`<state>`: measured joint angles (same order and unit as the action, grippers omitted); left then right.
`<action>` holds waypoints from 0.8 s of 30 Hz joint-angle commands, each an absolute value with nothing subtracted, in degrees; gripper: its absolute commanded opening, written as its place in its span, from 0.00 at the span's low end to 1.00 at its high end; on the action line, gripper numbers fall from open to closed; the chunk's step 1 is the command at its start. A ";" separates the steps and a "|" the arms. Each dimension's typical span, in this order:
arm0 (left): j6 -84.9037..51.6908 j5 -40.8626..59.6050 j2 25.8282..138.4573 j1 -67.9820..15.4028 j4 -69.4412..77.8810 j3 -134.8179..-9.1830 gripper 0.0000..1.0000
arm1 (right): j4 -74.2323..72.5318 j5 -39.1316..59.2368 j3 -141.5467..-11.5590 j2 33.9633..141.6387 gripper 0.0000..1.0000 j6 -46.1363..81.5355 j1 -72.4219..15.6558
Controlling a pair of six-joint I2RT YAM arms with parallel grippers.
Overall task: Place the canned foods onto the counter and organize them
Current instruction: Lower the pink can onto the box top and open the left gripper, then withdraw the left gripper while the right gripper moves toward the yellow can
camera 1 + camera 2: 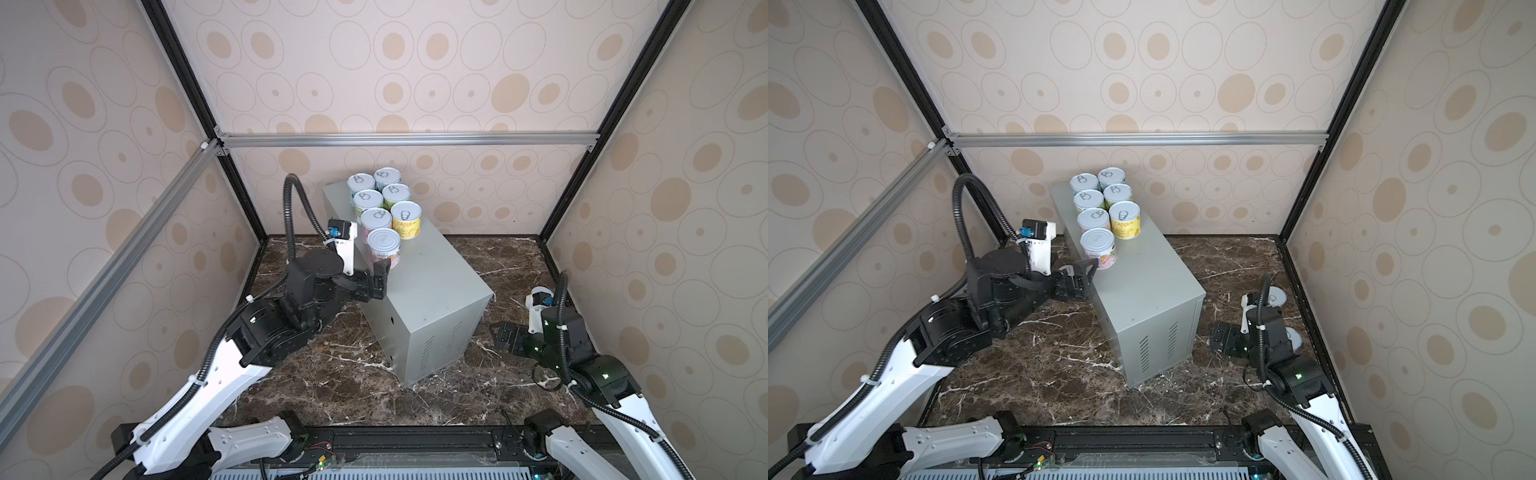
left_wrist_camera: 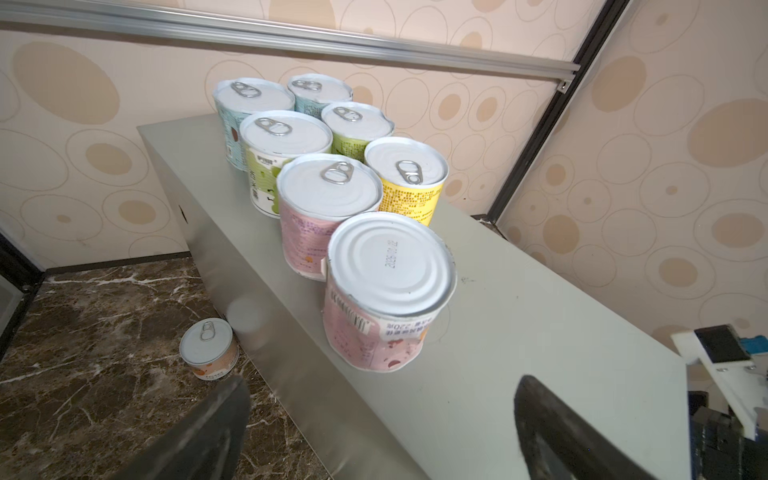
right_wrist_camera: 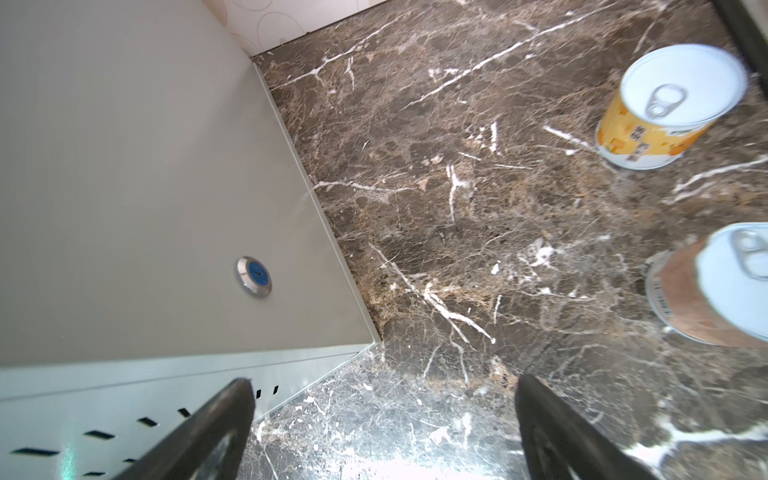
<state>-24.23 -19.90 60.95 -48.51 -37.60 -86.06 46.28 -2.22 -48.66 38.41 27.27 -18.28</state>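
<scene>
Left gripper open and empty: seven up, three to go

Seven canned foods sit in a double row on the counter, the upside-down pink can just ahead of the left fingertips, untouched. One orange can waits on the marble below that hand, by the counter wall. Right gripper is spread and empty too, yellow can and brownish can near it, off to its side.
</scene>
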 commanded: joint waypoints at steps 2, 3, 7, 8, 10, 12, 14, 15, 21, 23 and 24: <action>-26.98 -22.21 56.42 -48.08 -41.18 -81.10 0.99 | 52.14 -6.74 -53.24 39.99 0.99 25.77 -18.13; -27.74 -22.78 54.96 -48.03 -41.43 -79.43 0.99 | 52.96 -7.37 -54.06 40.32 0.99 25.67 -18.11; -30.80 -25.53 49.37 -48.07 -42.19 -72.73 0.99 | 55.02 -8.25 -55.99 42.54 0.99 25.75 -18.06; -31.66 -26.10 47.81 -48.08 -42.12 -70.67 0.99 | 55.44 -8.43 -56.48 43.51 0.99 25.80 -18.12; -33.10 -26.71 45.31 -47.99 -42.36 -67.22 0.99 | 56.20 -9.16 -57.14 45.29 0.99 25.69 -17.99; -34.82 -27.32 43.04 -47.99 -42.78 -64.12 0.99 | 56.62 -9.96 -57.48 47.13 0.99 26.01 -18.01; -36.37 -27.49 41.37 -48.01 -42.96 -61.24 0.99 | 56.06 -10.99 -57.42 48.26 0.99 26.48 -17.94; -37.06 -27.45 40.54 -48.05 -42.76 -59.68 0.99 | 55.67 -11.62 -57.31 48.87 0.99 26.69 -17.84; -40.29 -27.04 38.03 -47.99 -41.18 -50.66 0.99 | 51.43 -13.38 -55.91 52.83 0.99 27.07 -15.57; -41.21 -26.95 37.56 -47.94 -40.32 -47.64 0.99 | 50.02 -12.45 -55.40 54.57 0.99 27.18 -12.74; -41.60 -27.04 37.24 -47.94 -39.77 -46.23 0.99 | 49.57 -12.07 -55.21 55.32 0.99 27.27 -11.77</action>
<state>-38.28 -26.04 38.06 -48.47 -41.04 -48.34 51.46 -11.31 -56.29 53.82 26.59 -13.82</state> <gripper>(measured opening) 0.991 0.986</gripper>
